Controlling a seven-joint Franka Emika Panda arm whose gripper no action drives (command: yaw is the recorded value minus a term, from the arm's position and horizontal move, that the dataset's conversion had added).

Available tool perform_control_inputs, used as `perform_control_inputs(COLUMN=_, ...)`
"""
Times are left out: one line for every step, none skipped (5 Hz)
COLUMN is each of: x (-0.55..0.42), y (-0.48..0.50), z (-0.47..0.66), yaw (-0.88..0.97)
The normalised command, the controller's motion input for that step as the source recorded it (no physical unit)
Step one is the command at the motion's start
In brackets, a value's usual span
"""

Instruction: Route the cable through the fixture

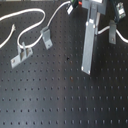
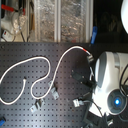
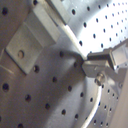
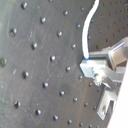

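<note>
The white cable (image 2: 75, 48) loops across the black board and carries a red band (image 2: 86, 52) close to where it runs under the arm. My gripper (image 4: 86, 62) is shut on the cable (image 4: 86, 35) just above the board. In the first wrist view the cable (image 3: 70, 36) leaves my gripper (image 3: 86, 64) and passes right beside a grey metal clip (image 3: 30, 40). In the first exterior view the fixture (image 1: 112, 31) is a slim upright strip at the right. A short stretch of cable (image 1: 102, 30) reaches toward it. My gripper's fingertips are hidden there.
A low bracket with a base plate (image 1: 22, 52) and a short bent clip (image 1: 46, 37) stand at the first exterior view's left. A tall grey strip (image 1: 88, 45) rises below the hand; I cannot tell what it belongs to. The white arm (image 2: 107, 70) covers the second exterior view's right.
</note>
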Motion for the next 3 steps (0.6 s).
perform_control_inputs(x=0.014, y=0.036, z=0.00, yaw=0.24)
perform_control_inputs(x=0.000, y=0.000, z=0.02, yaw=-0.03)
perform_control_inputs(x=0.005, y=0.001, z=0.04, yaw=-0.22)
